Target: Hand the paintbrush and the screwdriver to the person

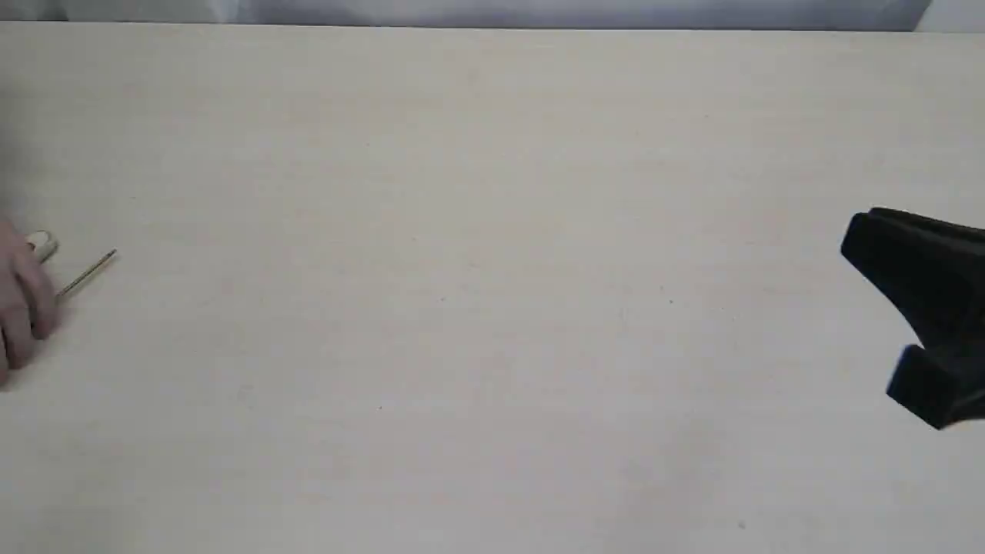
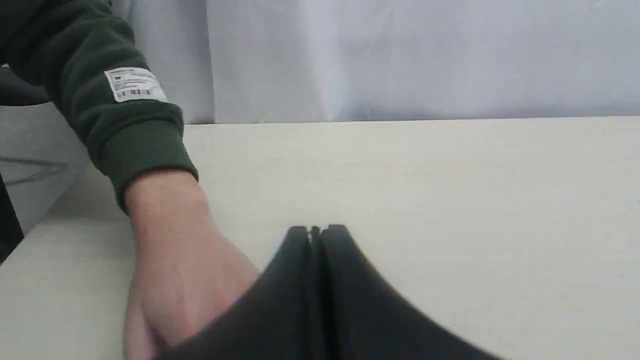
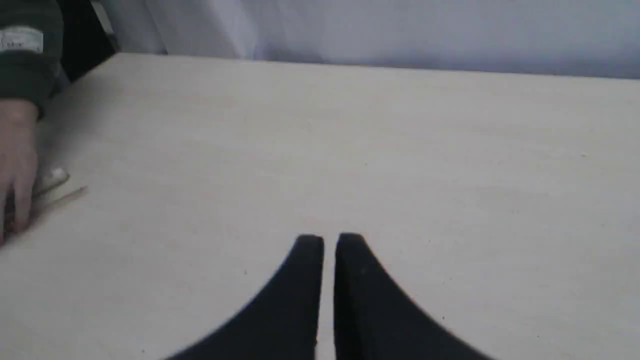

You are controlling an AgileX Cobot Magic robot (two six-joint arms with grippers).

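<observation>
The person's bare hand (image 1: 23,308), in a dark green sleeve (image 2: 125,115) with a small white label (image 2: 134,84), lies on the big pale cream table (image 1: 492,346). In the outside view it is right at the table's left edge. Two things poke out from under the fingers. One is the long thin metal shaft of the slim screwdriver (image 1: 88,273); the hand hides its handle. The other is a small whitish bit that I think belongs to the wide flat paintbrush (image 1: 42,245), but it is too small and blurry to be sure. The black left gripper (image 2: 315,231) hangs just beside the person's hand. Its jaws are pressed tight together with nothing between them. The black right gripper (image 3: 330,241) is well apart from the hand, over the other side of the table. Its jaws are almost together, with only a thin gap, and they hold nothing. I think the giving step is done or nearly done, because both tools seem to be with the person and neither arm carries anything. The next move calls for no grabbing. The arms should just back away gently, and the left one needs the most care because it is so close to the hand. There is no box, bowl or tray in any view, so there is nothing to look inside.
</observation>
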